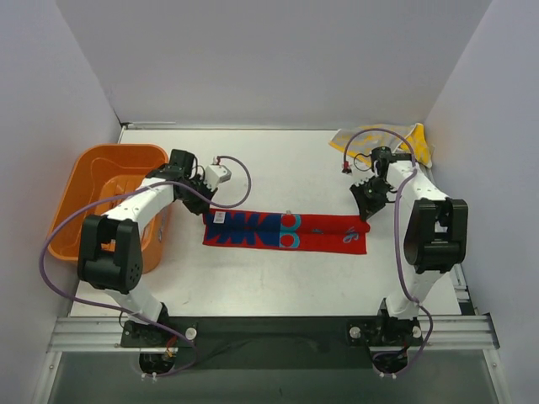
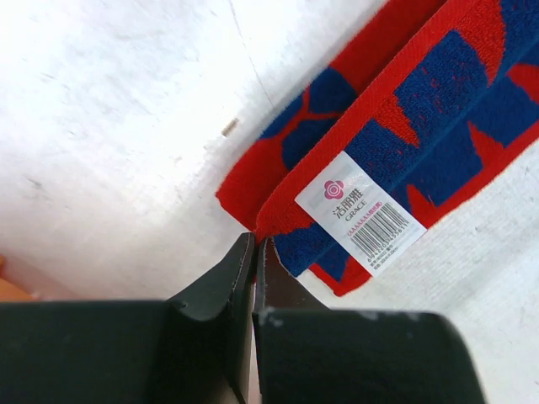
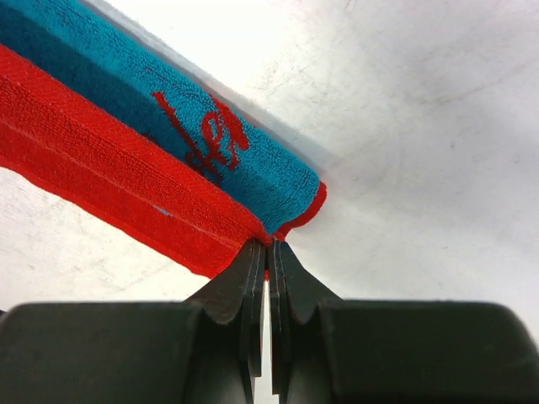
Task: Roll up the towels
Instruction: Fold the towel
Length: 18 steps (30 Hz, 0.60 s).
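Left claw: jaws together, tips pinching the far-left corner of the red and turquoise towel. A thin edge of cloth runs into the tips, so I read it as clamped on that corner. A white label lies face up just beyond the tips.

Right claw: jaws together, nipping the opposite end's corner, where the turquoise face folds over the red.

Towel state: folded lengthwise into a long narrow strip, its far edge lifted off the tabletop and stretched between the two arms. I see no turn of a roll at either end.

Yellow towel: crumpled at the far right corner behind the right arm, untouched. The orange tub sits at far left, beside the left arm.

Progress, my judgement: early. The first towel is folded and held, not yet rolled. Left to do: roll the strip end to end, then fold and roll the yellow one.
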Each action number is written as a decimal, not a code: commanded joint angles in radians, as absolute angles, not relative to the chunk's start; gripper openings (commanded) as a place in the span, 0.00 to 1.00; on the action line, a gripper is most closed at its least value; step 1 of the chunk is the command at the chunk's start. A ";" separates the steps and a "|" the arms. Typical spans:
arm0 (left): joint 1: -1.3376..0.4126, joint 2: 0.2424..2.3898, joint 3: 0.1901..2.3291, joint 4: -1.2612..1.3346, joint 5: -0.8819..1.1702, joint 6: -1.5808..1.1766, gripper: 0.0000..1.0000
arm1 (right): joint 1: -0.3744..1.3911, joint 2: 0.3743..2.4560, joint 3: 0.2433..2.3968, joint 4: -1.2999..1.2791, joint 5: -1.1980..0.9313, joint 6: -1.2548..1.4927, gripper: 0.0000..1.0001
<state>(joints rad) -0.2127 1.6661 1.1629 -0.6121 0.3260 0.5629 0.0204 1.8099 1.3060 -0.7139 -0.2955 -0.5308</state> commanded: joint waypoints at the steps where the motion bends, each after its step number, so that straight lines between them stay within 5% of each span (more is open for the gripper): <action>1: -0.196 1.626 1.203 -0.568 0.353 0.540 0.00 | 0.012 1.761 1.344 -0.765 -0.296 -0.526 0.00; 18: -0.184 1.629 1.239 -0.414 0.337 0.494 0.00 | 0.003 1.793 1.457 -0.755 -0.318 -0.508 0.00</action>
